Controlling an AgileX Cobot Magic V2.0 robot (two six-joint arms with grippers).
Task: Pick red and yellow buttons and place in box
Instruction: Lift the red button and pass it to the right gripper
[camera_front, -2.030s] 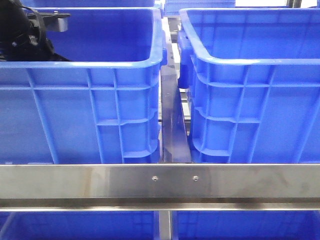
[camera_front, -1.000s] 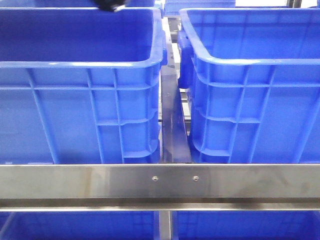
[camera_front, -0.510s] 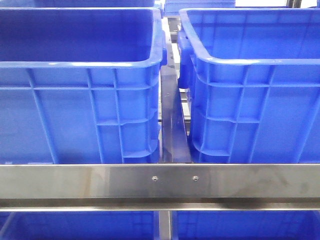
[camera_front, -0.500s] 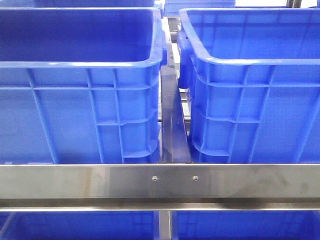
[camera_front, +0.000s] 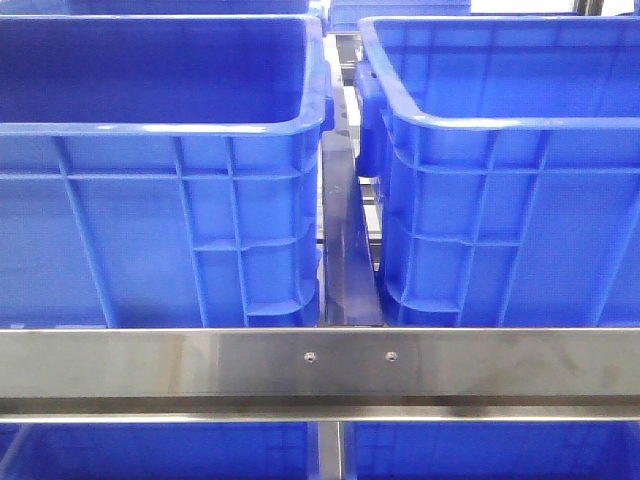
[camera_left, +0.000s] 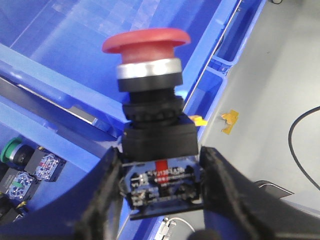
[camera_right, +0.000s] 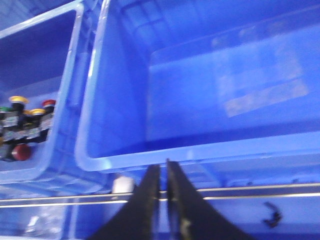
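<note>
My left gripper (camera_left: 159, 167) is shut on a red mushroom-head push button (camera_left: 146, 42), gripping its black switch block (camera_left: 160, 182) between both fingers, with the red cap pointing away from the wrist. It hangs over a blue crate's rim (camera_left: 200, 95). My right gripper (camera_right: 163, 172) is shut and empty, above the near rim of a blue crate (camera_right: 225, 145). In the crate beside it (camera_right: 67, 100) lie several buttons, with yellow caps (camera_right: 18, 99) and red caps (camera_right: 21, 151). Neither gripper shows in the front view.
Two tall blue crates (camera_front: 160, 130) (camera_front: 500, 125) stand side by side behind a steel rail (camera_front: 320, 365). In the left wrist view a green button (camera_left: 12, 150) and switch blocks (camera_left: 47, 165) lie in a lower crate, and grey floor with a cable (camera_left: 300, 135) lies beyond.
The black left arm, inside the left crate earlier, rose out of the top of the front view. The crates have not moved.
</note>
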